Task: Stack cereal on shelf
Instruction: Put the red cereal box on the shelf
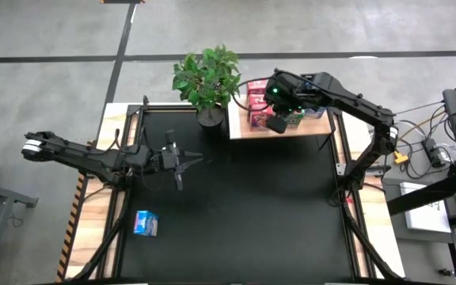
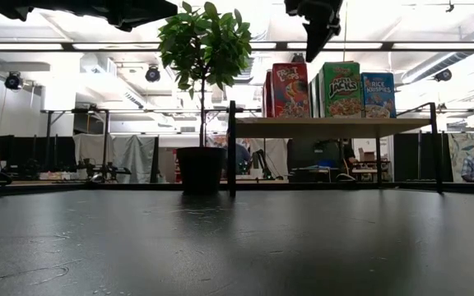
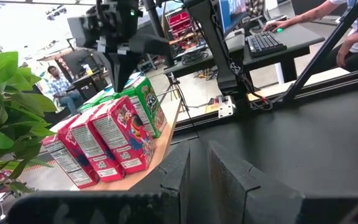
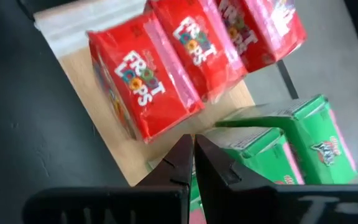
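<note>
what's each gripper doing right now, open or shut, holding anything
Left gripper: shut, holding nothing, over the black table.
Right gripper: shut, holding nothing, above the green cereal boxes on the shelf.

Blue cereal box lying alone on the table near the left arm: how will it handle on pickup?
The blue cereal box looks like thin printed cardboard, so probably light and somewhat crushable under a hard squeeze. It lies flat on the black table, so it seems unlikely to tip or roll; a push would more likely slide it. Its flat faces should suit parallel jaws, though the print may be slick.
</note>
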`<control>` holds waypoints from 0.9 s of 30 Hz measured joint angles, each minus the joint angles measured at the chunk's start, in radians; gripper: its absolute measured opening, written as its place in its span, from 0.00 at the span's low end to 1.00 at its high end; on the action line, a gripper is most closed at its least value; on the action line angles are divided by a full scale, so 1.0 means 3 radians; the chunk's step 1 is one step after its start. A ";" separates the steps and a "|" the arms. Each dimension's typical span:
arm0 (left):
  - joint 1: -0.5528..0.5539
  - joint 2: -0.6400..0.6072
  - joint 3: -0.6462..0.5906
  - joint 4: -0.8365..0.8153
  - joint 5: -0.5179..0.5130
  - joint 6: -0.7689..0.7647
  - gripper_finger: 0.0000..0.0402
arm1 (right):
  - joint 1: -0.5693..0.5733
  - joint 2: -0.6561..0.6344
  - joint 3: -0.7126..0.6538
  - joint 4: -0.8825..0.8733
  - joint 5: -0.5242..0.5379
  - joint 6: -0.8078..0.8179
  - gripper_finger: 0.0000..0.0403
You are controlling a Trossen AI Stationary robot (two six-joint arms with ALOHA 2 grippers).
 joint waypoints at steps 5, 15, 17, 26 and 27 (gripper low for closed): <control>0.0000 0.0000 0.0000 0.0000 0.0000 0.0000 0.10 | 0.0001 0.0058 -0.0038 0.0033 0.0021 -0.0027 0.02; 0.0000 0.0000 0.0000 -0.0003 0.0000 0.0000 0.10 | 0.0001 0.0059 -0.0039 0.0099 0.0018 -0.0034 0.02; 0.0000 0.0000 0.0000 -0.0001 0.0000 0.0000 0.10 | 0.0001 0.0059 -0.0039 0.0103 0.0011 -0.0033 0.02; 0.0000 0.0000 0.0000 -0.0001 0.0000 0.0000 0.10 | 0.0001 0.0059 -0.0039 0.0191 -0.0016 -0.0008 0.02; 0.0000 0.0000 0.0000 -0.0001 -0.0001 0.0000 0.10 | 0.0001 0.0059 -0.0039 0.0210 -0.0034 -0.0009 0.02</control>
